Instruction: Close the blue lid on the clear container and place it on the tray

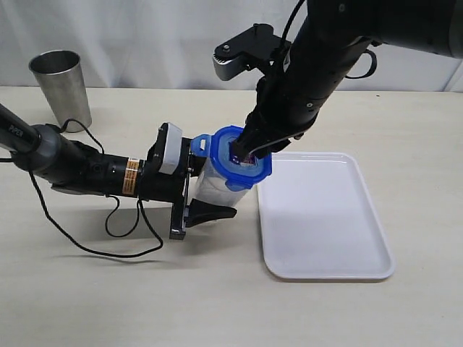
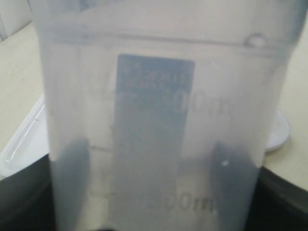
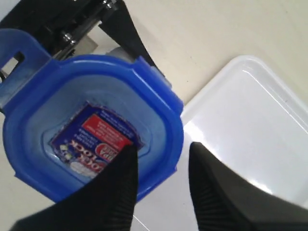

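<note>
The clear container (image 1: 211, 184) stands tilted at mid-table, just left of the tray (image 1: 325, 217). My left gripper (image 1: 206, 181) is shut on its sides. In the left wrist view the container (image 2: 154, 120) fills the picture, with my gripper's (image 2: 154, 183) dark fingers on both flanks. The blue lid (image 1: 255, 177) sits on the container's rim, one flap (image 1: 201, 143) sticking outward. My right gripper (image 1: 249, 153) comes down from above, open. In the right wrist view the gripper (image 3: 163, 149) straddles the lid's (image 3: 91, 96) edge: one finger on the sticker, the other outside over the tray (image 3: 250, 110).
A grey steel cup (image 1: 61, 87) stands at the back left. A black cable (image 1: 108, 231) loops on the table under the left arm. The white tray lies empty at the right, its near edge well back from the table's front.
</note>
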You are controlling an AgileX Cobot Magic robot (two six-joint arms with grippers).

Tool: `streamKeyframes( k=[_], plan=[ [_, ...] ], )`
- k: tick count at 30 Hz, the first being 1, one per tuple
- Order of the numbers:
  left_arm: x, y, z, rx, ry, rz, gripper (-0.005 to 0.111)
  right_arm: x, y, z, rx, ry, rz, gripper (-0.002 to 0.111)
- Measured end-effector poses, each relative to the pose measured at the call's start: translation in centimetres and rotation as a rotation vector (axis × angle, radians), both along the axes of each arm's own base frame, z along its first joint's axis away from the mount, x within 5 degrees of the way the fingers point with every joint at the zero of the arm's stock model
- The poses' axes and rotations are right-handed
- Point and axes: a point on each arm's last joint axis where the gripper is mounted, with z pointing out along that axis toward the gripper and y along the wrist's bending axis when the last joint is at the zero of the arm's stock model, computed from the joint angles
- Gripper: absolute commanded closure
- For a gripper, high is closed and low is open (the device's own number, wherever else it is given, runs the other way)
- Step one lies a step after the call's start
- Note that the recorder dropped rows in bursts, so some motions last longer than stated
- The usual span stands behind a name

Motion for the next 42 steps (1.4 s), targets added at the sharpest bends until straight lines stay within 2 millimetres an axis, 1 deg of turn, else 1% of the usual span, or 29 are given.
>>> streamKeyframes(
  k=[9, 14, 16, 19, 21, 24, 27, 31, 36, 39, 42],
  plan=[
    [0.2, 0.3, -0.2, 0.012, 0.013, 0.022, 0.107, 0.6, -1.1, -1.6, -0.125, -0.025, -0.055, 0.073],
    [0.2, 0.3, -0.2, 0.011, 0.015, 0.024, 0.107, 0.6, -1.2, -1.5, -0.128, -0.031, -0.065, 0.073],
    [0.2, 0.3, -0.2, 0.010, 0.015, 0.024, 0.107, 0.5, -1.2, -1.0, -0.115, -0.040, -0.068, 0.073],
    [0.2, 0.3, -0.2, 0.010, 0.016, 0.026, 0.107, 0.2, -1.1, 0.9, -0.043, -0.064, -0.097, 0.073],
    [0.2, 0.3, -0.2, 0.009, 0.016, 0.028, 0.107, -0.4, -0.8, 2.7, 0.063, -0.069, -0.125, 0.071],
    [0.2, 0.3, -0.2, 0.009, 0.016, 0.028, 0.107, -1.6, 0.0, 4.7, 0.231, -0.037, -0.131, 0.062],
    [0.2, 0.3, -0.2, 0.009, 0.016, 0.028, 0.107, -2.2, 0.7, 5.2, 0.336, 0.023, -0.130, 0.061],
    [0.2, 0.3, -0.2, 0.009, 0.016, 0.028, 0.107, -1.8, 1.0, 4.3, 0.342, 0.065, -0.212, 0.063],
    [0.2, 0.3, -0.2, 0.009, 0.016, 0.028, 0.107, -0.6, 1.2, 2.1, 0.302, 0.099, -0.318, 0.069],
    [0.2, 0.3, -0.2, 0.009, 0.016, 0.028, 0.107, -0.3, 1.5, 1.7, 0.310, 0.092, -0.338, 0.069],
    [0.2, 0.3, -0.2, 0.009, 0.016, 0.028, 0.107, -0.3, 2.2, 1.5, 0.316, 0.075, -0.329, 0.069]
  ],
)
